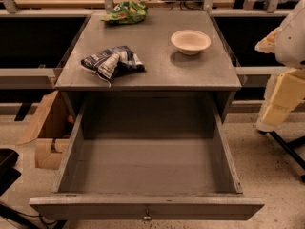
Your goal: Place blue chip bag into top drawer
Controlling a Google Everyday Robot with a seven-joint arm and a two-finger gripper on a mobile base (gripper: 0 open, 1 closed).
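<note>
The blue chip bag [113,61] lies crumpled on the left part of the grey cabinet top [190,70], near its front edge. The top drawer [147,168] is pulled fully out below it, and nothing shows inside. Its front panel carries a small central knob [147,217]. My gripper [278,101] hangs at the right edge of the view, beside the cabinet and well right of the bag, with nothing seen in it.
A bright green chip bag [125,12] lies at the back left of the top. A cream bowl [190,41] stands at the back right. A cardboard box [47,130] sits on the floor left of the drawer. Dark legs [288,149] stand at the right.
</note>
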